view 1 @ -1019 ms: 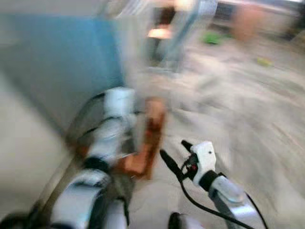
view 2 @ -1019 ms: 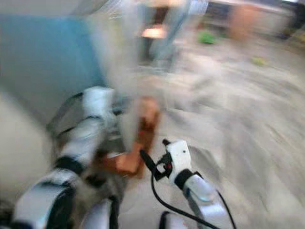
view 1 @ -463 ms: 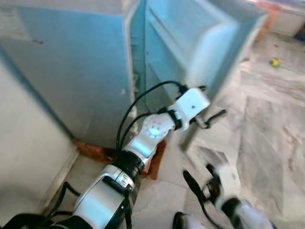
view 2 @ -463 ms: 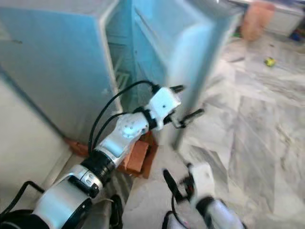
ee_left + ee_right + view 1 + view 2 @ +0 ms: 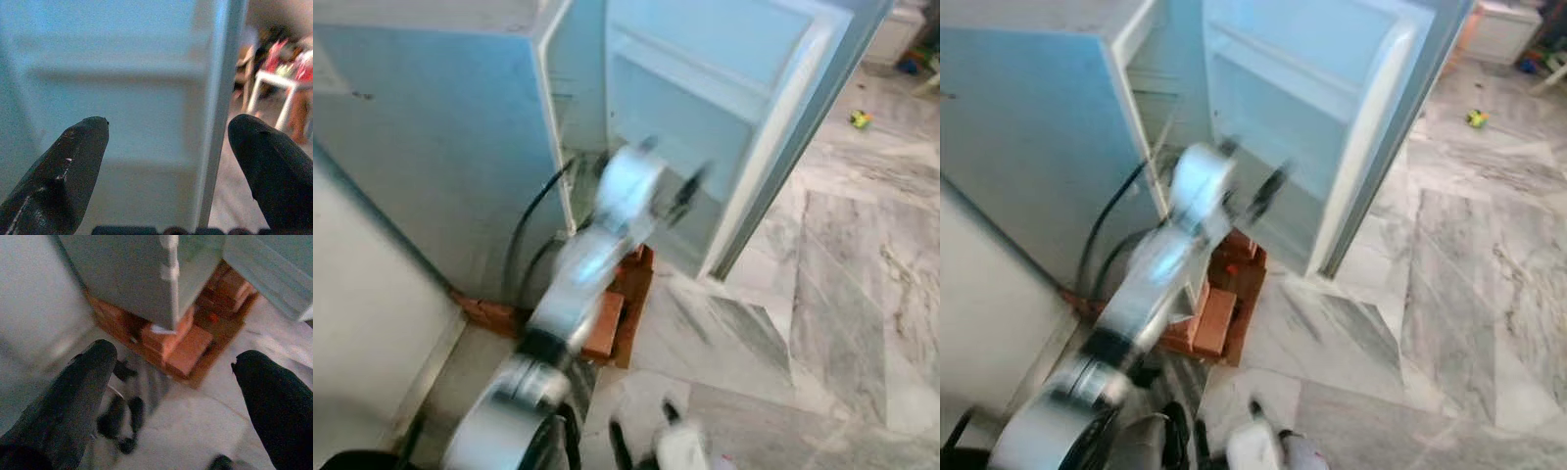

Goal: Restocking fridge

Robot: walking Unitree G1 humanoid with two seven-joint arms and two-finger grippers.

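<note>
Left pincer point(image 5: 168, 147), fingers apart, hangs at the fridge point(image 5: 440, 147) opening beside the open door point(image 5: 724, 127); right pincer point(image 5: 176, 396) gapes over the floor, short of the bricks point(image 5: 188, 345) under the fridge.

The tall pale blue metal fridge point(image 5: 440, 147) has a whitish-blue door point(image 5: 744, 117) lined inside with light shelves and a white edge strip. Beneath it at 6 o'clock sit orange-red clay bricks point(image 5: 617, 304). The polished marble floor point(image 5: 842, 294) is grey and white with darker veined patches. The left arm is silver with black cables, and the left hand point(image 5: 168, 166) has black fingers point(image 5: 73, 171), scuffed pale. The right hand point(image 5: 181, 401) also shows black fingers point(image 5: 78, 391). At 1 o'clock lies a small green-yellow toy point(image 5: 860, 118).
</note>
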